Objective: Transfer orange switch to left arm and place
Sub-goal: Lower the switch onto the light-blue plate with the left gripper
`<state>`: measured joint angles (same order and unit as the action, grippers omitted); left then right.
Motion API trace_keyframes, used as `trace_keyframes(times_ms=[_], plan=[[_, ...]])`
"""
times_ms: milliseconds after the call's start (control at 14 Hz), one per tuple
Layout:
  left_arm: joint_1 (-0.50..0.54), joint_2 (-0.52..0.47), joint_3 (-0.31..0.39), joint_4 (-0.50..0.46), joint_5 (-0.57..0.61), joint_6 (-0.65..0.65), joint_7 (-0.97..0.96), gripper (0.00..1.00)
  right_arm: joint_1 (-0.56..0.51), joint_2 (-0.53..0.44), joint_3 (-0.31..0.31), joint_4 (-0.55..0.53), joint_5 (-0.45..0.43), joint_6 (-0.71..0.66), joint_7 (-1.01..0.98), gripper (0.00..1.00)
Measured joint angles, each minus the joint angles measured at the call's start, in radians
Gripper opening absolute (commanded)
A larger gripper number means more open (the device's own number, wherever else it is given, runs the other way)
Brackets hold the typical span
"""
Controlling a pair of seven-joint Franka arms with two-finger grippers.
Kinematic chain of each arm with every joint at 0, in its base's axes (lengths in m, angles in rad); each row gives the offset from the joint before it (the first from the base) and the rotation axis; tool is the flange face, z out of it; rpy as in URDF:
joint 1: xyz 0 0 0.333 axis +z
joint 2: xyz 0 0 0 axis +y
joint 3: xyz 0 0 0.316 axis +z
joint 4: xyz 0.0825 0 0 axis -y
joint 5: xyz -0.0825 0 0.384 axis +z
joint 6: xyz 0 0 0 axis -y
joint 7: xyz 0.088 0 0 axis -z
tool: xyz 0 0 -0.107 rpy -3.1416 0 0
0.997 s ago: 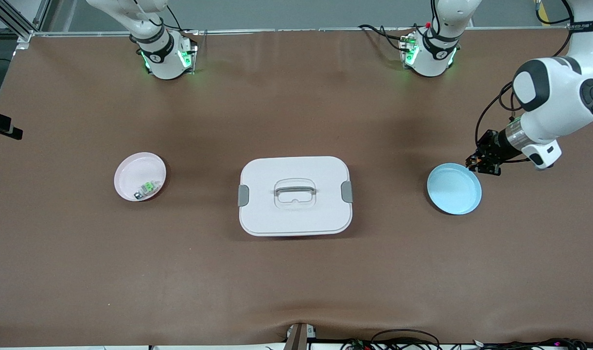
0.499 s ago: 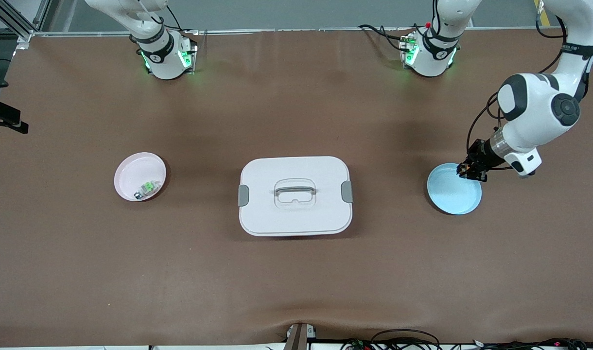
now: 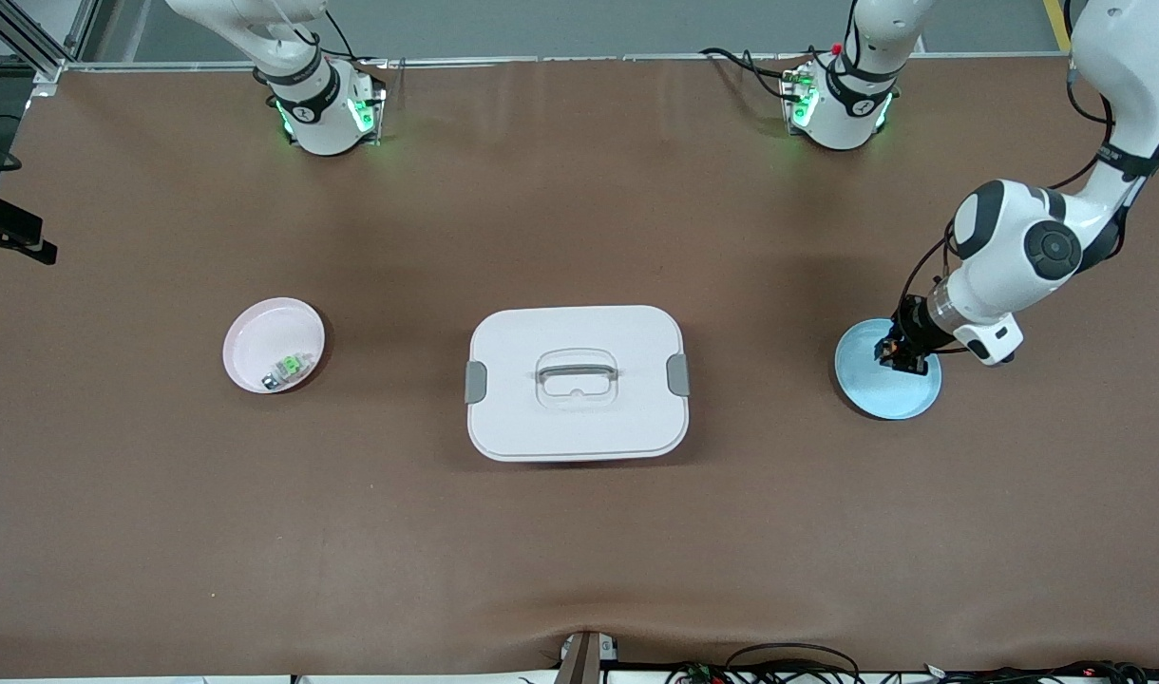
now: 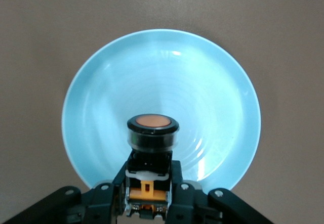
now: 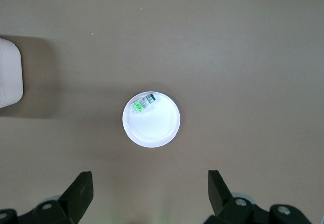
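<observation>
With the orange switch (image 4: 151,133) clamped in the left gripper (image 3: 902,352) over the blue plate (image 3: 874,394), lowering it to mid-plate before releasing seems wise, while the right gripper (image 5: 147,191) waits spread wide above the pink plate (image 5: 159,130).

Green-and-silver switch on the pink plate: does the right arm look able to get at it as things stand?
Probably yes. The right gripper hangs open above the pink plate, where the green-and-silver switch lies uncovered; the box sits apart, toward the table's middle.
</observation>
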<state>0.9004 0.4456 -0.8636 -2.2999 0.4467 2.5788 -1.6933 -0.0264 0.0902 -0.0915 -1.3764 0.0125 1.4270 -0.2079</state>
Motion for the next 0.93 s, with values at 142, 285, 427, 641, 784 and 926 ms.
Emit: trace_keyframes(times_ms=[142,285,427,641,784,926], plan=[[0.0,0.046,0.005,0.016,0.051,0.0,-0.023,0.1,0.0,-0.041,0.0,-0.062,0.004,0.019,0.001,1.0],[0.0,0.079,0.016,0.029,0.07,0.0,-0.025,0.1,-0.001,-0.061,-0.004,-0.088,0.009,0.023,0.009,1.0],[0.0,0.103,0.022,0.041,0.076,0.0,-0.025,0.1,-0.007,-0.063,-0.008,-0.093,0.015,0.023,0.031,1.0],[-0.004,0.121,0.029,0.049,0.089,0.0,-0.025,0.1,-0.011,-0.063,-0.01,-0.101,0.02,0.022,0.093,1.0],[-0.009,0.126,0.033,0.049,0.095,0.0,-0.025,0.1,-0.01,-0.063,-0.007,-0.102,0.021,0.019,0.124,1.0],[-0.011,0.128,0.034,0.049,0.096,0.0,-0.025,0.13,-0.009,-0.064,-0.006,-0.102,0.021,0.019,0.13,1.0]])
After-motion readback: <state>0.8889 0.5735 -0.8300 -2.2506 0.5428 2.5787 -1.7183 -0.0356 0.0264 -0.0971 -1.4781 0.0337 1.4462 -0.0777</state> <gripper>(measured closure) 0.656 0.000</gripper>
